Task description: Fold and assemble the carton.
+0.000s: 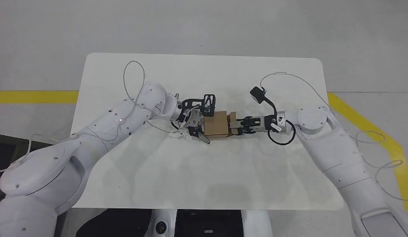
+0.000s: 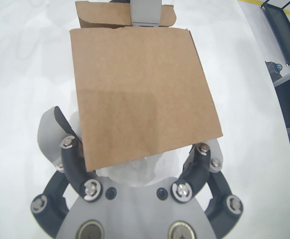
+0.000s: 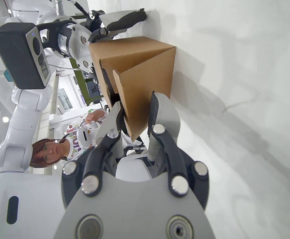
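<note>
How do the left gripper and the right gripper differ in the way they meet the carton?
The left gripper has its jaws wide apart, one at each side of the carton, while the right gripper has its jaws closed on one end flap. The left gripper spans the carton's whole width; the right gripper takes only a thin edge. Both meet the same carton, from opposite ends.
</note>
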Motion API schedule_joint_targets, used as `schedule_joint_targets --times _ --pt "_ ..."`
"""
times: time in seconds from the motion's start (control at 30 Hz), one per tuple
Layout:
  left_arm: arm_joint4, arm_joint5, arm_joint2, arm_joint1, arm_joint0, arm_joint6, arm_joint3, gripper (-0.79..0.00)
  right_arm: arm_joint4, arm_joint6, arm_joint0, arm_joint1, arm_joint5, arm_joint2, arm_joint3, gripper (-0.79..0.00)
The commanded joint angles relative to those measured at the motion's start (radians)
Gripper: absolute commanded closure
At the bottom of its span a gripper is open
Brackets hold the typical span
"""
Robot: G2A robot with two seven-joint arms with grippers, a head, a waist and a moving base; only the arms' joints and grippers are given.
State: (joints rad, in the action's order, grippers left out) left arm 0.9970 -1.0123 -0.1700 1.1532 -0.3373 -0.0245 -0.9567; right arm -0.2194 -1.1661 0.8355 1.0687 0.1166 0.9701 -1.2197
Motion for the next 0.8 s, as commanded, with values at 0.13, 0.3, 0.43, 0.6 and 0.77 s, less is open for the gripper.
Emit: schedule_joint_targets --times 0.13,0.3,0.43,0.6,0.77 --pt "-0.003 0.000 0.000 -0.001 0.000 0.002 -0.001 -0.785 -0.022 0.000 0.006 -0.002 0.003 0.017 0.004 -0.157" --pt "-0.007 0.000 0.000 -0.002 -0.001 0.007 -0.003 -0.785 -0.052 -0.004 0.015 -0.003 0.007 0.027 0.006 -0.126" --pt "-0.011 0.000 0.000 -0.003 0.000 0.009 -0.004 -0.785 -0.082 -0.013 0.017 0.001 0.011 0.025 0.012 -0.065" --pt "-0.012 0.000 0.000 -0.004 0.000 0.015 -0.006 -0.785 -0.087 -0.014 0.012 0.003 0.017 0.024 0.021 -0.299" --pt "-0.013 0.000 0.000 -0.005 0.000 0.020 -0.008 -0.785 -0.098 -0.015 0.012 0.003 0.023 0.031 0.026 -0.197"
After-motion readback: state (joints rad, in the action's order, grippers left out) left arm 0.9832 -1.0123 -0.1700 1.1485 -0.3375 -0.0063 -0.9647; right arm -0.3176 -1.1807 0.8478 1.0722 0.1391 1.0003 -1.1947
